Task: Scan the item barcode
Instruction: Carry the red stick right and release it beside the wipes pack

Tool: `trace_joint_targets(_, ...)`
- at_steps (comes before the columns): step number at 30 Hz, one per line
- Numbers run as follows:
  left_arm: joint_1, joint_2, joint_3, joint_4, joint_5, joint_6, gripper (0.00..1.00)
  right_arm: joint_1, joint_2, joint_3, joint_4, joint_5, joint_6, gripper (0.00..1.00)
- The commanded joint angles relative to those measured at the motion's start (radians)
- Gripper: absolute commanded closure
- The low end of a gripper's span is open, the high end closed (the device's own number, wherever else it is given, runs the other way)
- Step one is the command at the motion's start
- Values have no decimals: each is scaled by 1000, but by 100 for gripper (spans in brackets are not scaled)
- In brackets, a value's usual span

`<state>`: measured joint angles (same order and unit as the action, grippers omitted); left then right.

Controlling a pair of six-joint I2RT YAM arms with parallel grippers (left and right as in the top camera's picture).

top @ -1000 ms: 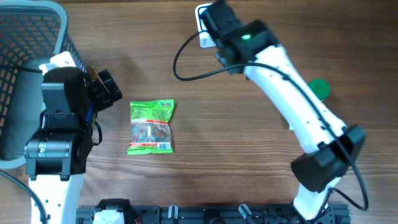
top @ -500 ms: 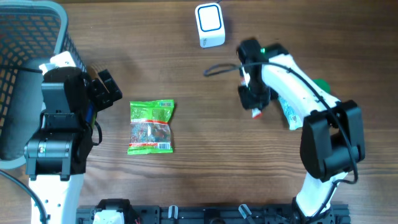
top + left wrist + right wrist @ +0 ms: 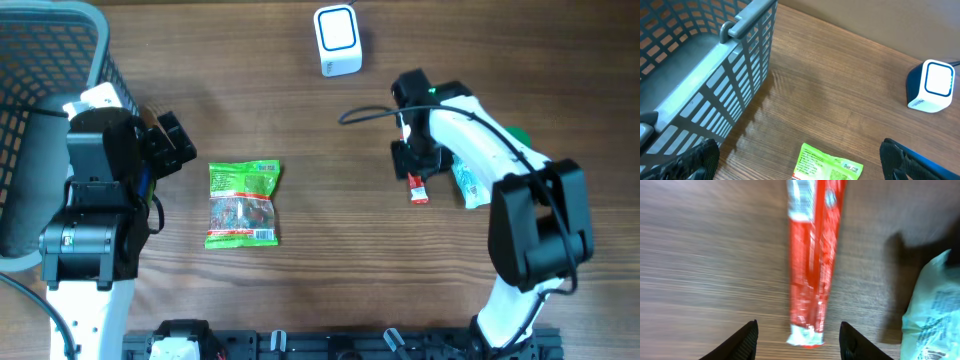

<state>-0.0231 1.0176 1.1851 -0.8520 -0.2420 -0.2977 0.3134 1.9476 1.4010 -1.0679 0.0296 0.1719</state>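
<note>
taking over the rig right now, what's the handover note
Left tool: open, empty, beside the grey plastic mesh basket.
Right tool: open, straddling the red foil stick packet, which lies flat on the wooden table; not gripped.
Green snack packet lies flat mid-table. White-and-blue box scanner stands at the far edge. Pale teal packet lies just right of the red one.
Done: red packet held at the scanner, then set down on the right.
Left: grip another item and present its barcode to the scanner.
</note>
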Motion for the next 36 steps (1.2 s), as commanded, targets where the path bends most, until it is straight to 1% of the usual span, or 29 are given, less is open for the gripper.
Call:
trace_joint_targets(1,4,0,14,3,-6,5,0,4,-61,37,15,-140,16,52)
trace_joint_targets(2,4,0,14,3,-6,5,0,4,-59,36,23,-164,17,57)
trace_joint_targets(3,4,0,14,3,-6,5,0,5,-54,29,40,-174,29,69)
trace_joint_targets(4,4,0,14,3,-6,5,0,8,-53,11,71,-169,51,85)
trace_joint_targets(5,4,0,14,3,-6,5,0,10,-53,-9,106,-166,69,94)
trace_joint_targets(6,4,0,14,3,-6,5,0,11,-53,-24,135,-164,74,96)
trace_joint_targets(9,4,0,14,3,-6,5,0,14,-53,-106,266,-161,77,96)
trace_joint_targets(13,4,0,14,3,-6,5,0,14,-53,-221,399,-91,159,96)
trace_joint_targets(15,4,0,14,3,-6,5,0,14,-53,-283,454,-45,175,95)
trace_joint_targets(18,4,0,14,3,-6,5,0,12,-53,-305,428,22,172,96)
trace_joint_targets(24,4,0,14,3,-6,5,0,9,-54,-304,285,237,172,96)
trace_joint_targets(28,4,0,14,3,-6,5,0,-6,-54,-304,206,337,236,96)
trace_joint_targets(33,4,0,14,3,-6,5,0,-10,-61,-276,187,333,213,96)
trace_joint_targets(34,4,0,14,3,-6,5,0,-9,-64,-260,179,309,195,96)
trace_joint_targets(36,4,0,14,3,-6,5,0,-6,-77,-215,176,141,80,96)
